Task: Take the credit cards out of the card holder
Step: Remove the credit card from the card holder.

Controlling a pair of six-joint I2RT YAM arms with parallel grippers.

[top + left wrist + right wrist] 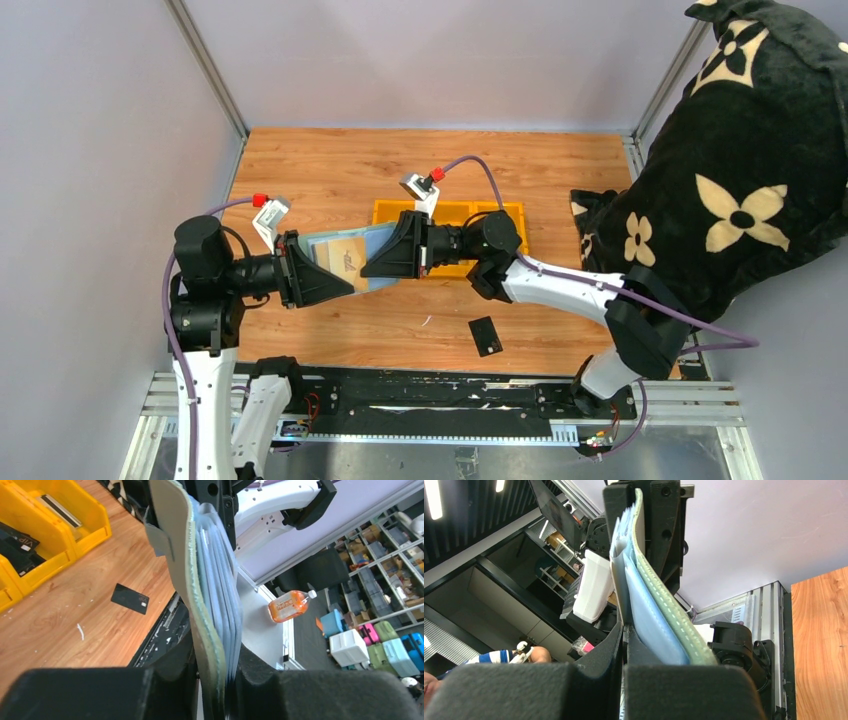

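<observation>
Your left fingers (345,280) and right fingers (372,266) each clamp an end of the one pale grey-green folding card holder (325,245) above the wooden table (330,170), where one plain black card (485,335) lies. Only the left wrist view shows a silvery-grey card (59,511) inside a yellow plastic bin (90,525).

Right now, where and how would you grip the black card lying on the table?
The black card lies flat on the table, no edge raised. Come straight down from above, jaws spanning its shorter width and pinching the two long edges; likely fiddly for so thin a card. The right gripper is nearer, but is shut on the card holder.
</observation>
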